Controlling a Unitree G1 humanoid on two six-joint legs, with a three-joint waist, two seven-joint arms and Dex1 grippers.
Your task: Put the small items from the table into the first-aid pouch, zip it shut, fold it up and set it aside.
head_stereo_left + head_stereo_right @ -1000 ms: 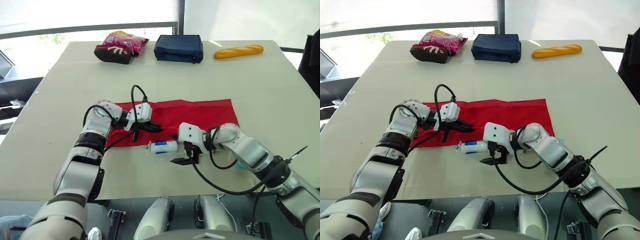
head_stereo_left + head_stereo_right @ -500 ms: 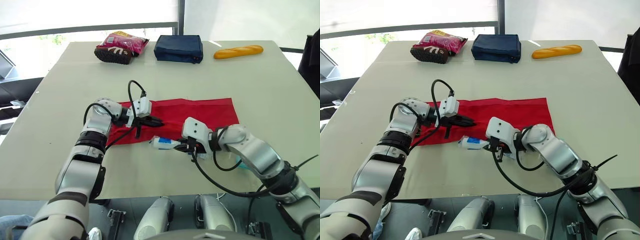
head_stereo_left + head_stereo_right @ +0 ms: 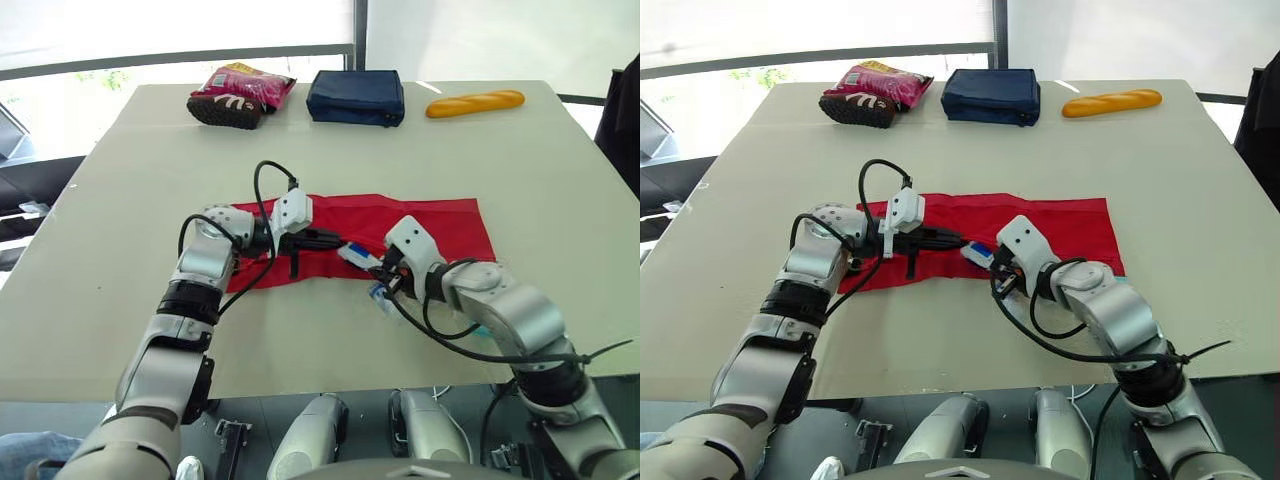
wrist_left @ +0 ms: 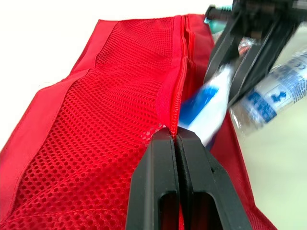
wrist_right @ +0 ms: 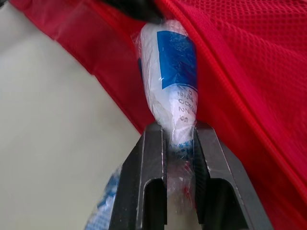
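You are early in the task: your left gripper (image 4: 175, 139) pinches closed on the mesh edge of the red pouch (image 3: 440, 215), your right gripper (image 5: 178, 132) clamps 1 wrapped roll (image 5: 170, 76) at its mouth, and zipping and folding remain.

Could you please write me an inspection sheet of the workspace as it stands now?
Surface: beige table, flat.
Job's things: red pouch lying unfolded; white-and-blue packet at its zip opening; a second packet beside it.
Clutter: snack bag, navy case, bread loaf along the far edge.
Grippers: left gripper shut on the pouch's mesh edge; right gripper shut on the packet.
Cables: black cables looping off both wrists.
Surroundings: window behind the table.
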